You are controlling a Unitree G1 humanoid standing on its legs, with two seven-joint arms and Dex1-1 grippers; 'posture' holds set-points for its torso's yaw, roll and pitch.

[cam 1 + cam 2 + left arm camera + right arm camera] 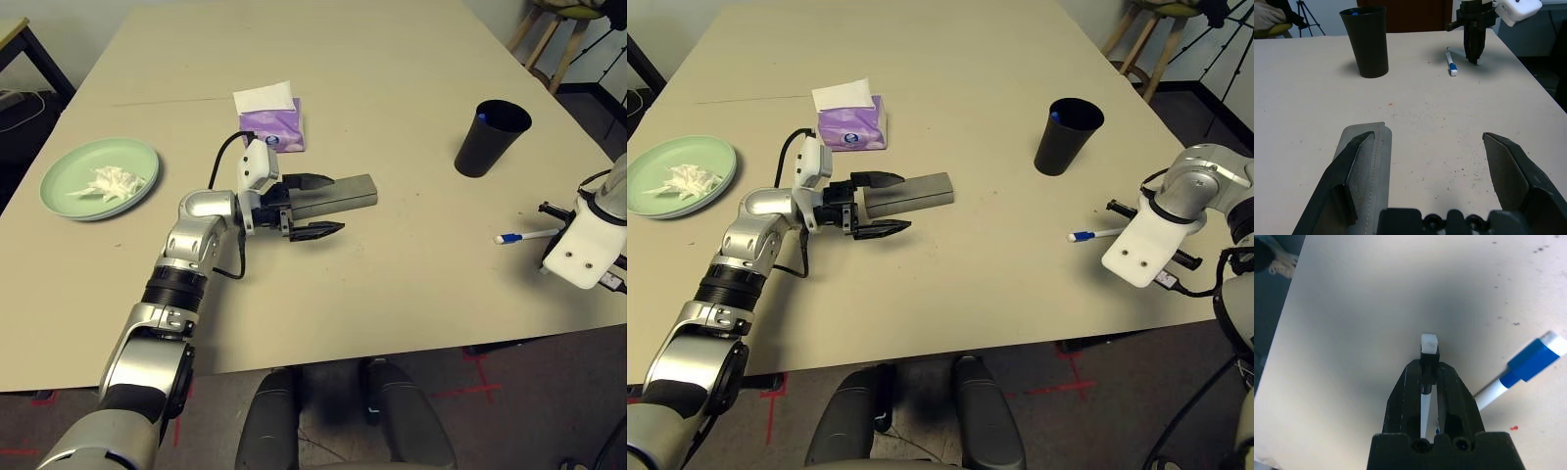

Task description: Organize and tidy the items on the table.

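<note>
The grey-tan glasses case [343,193] lies mid-table. My left gripper [336,204] stands open at its near end, with one finger [1359,161] over the case and the other beside it on bare table. The blue-white pen [529,236] lies flat at the right. My right gripper [1428,364] is shut on a second pen, with the fingertips down near the table just beside the blue-white pen. The black cup [490,137] stands upright with something blue inside. A crumpled white tissue [116,182] rests on the pale green plate [108,152] at the left.
A purple tissue pack [272,127] with a white sheet sits just behind the case. Wooden stool legs [549,44] stand beyond the far right corner. A dark-legged side table [20,39] is at the far left. The table's front edge [392,348] runs close below both arms.
</note>
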